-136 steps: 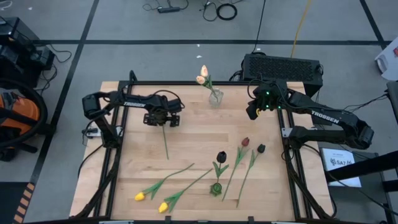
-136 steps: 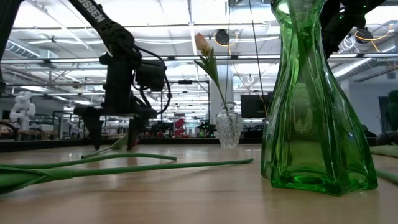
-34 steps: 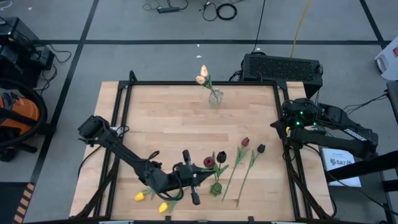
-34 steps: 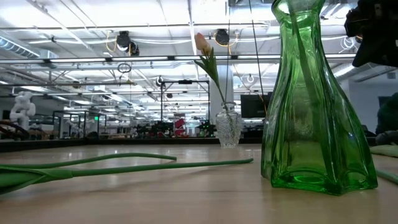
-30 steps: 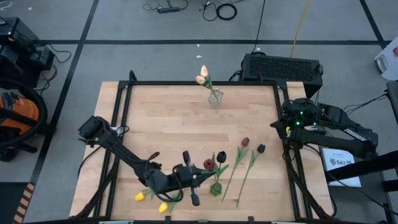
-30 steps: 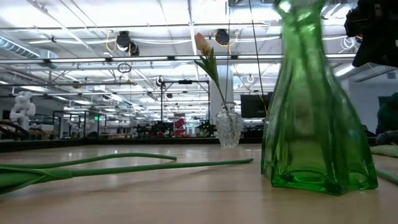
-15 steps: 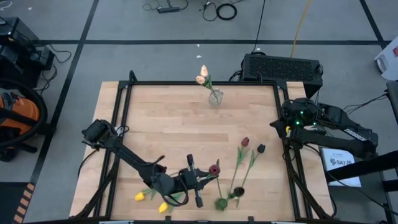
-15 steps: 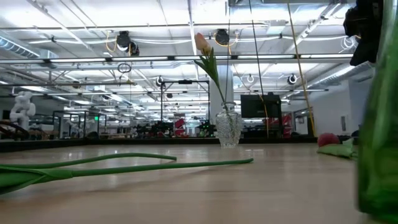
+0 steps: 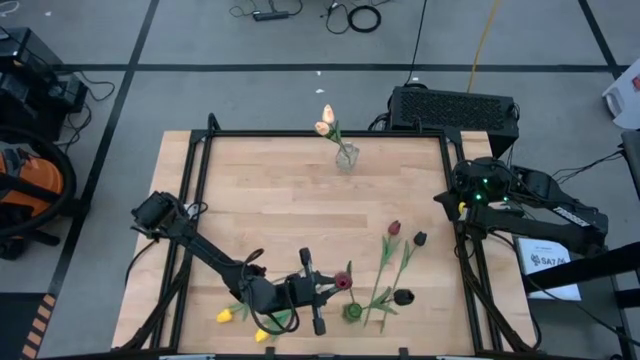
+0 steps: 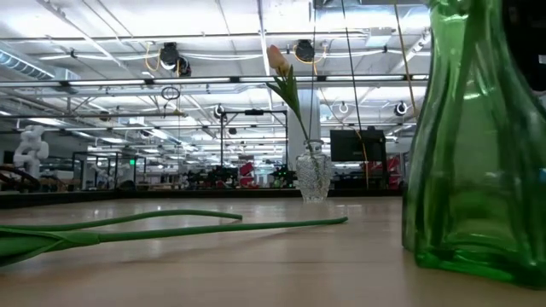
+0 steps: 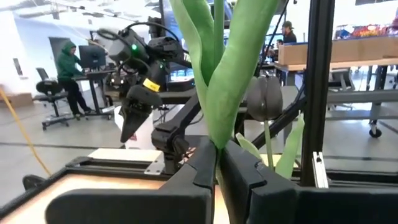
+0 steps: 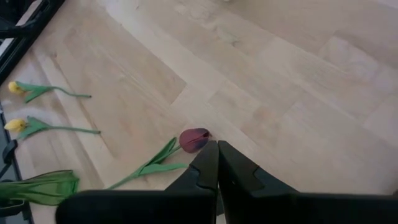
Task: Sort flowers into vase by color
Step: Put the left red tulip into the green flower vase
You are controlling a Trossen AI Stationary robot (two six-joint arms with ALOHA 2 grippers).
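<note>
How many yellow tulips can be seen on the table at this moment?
2. One yellow tulip lies near the table's front edge, on the left. The second yellow tulip lies just beside it, partly under the left gripper, so others might be hidden there.

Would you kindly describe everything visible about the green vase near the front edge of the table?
The green vase is clear green glass with a narrow neck flaring to a wide faceted base that rests on the wooden table. It looks roughly upright near the front edge, beside the left gripper, which is shut on a red tulip by its stem and leaves. From above, only its small round mouth shows. A dark tulip hangs off to its right; whether that stem sits in the vase is unclear.
</note>
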